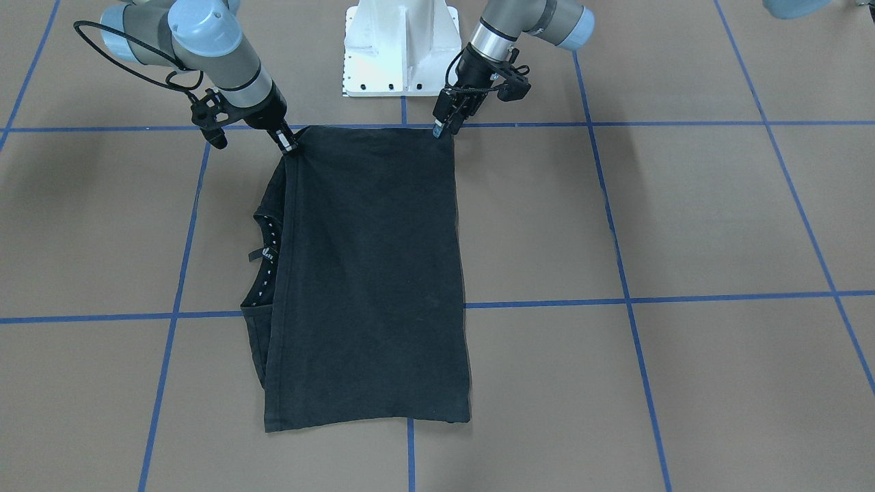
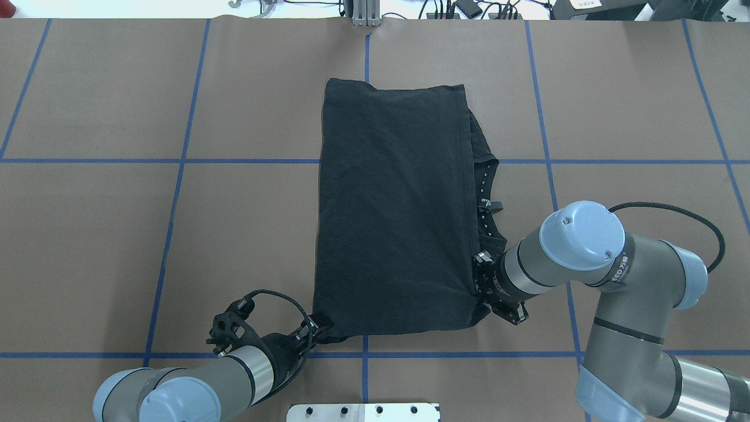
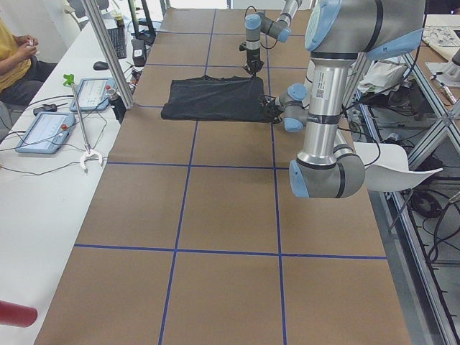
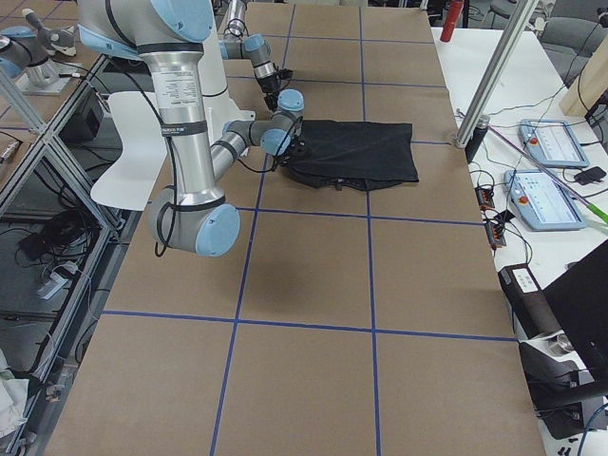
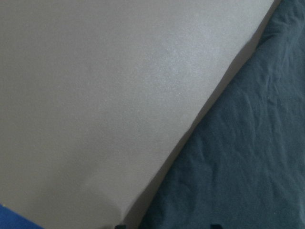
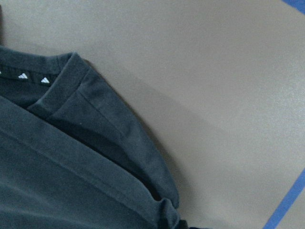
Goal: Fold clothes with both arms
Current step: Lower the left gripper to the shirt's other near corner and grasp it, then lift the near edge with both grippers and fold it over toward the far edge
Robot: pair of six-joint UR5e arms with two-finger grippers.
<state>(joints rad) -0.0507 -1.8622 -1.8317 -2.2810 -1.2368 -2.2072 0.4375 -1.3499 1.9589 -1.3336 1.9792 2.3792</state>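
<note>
Black T-shirt lies flat on the table, one short end just in front of the white base plate. It's already folded once lengthwise, with the neck tape peeking from under the top layer. Right gripper is pinched on a plate-side corner, cloth bunched there. Left gripper is at the other plate-side corner; it's not clamped yet. Probably left: the cross fold away from the plate.

A brown table carries a blue tape grid. A white base plate sits at its edge. A tablet console lies on the white side bench.
</note>
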